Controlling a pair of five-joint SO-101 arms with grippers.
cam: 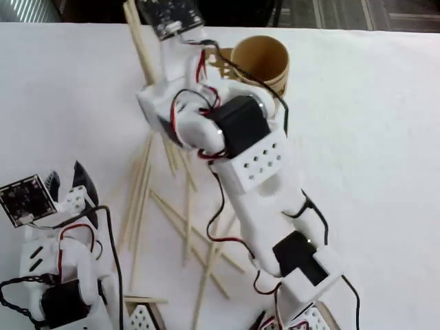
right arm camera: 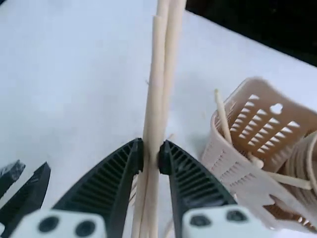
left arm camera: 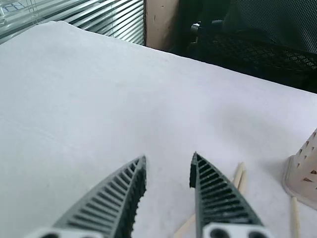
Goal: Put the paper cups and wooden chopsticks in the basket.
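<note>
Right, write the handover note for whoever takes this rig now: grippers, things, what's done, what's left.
Right gripper: shut on a bundle of held chopsticks, raised beside the basket.
Left gripper: open and empty, over the table.
Done: a paper cup appears to stand in the basket, along with a few basket sticks.
Left: put the held bundle in, then gather the loose chopsticks scattered on the table between the arms.
</note>
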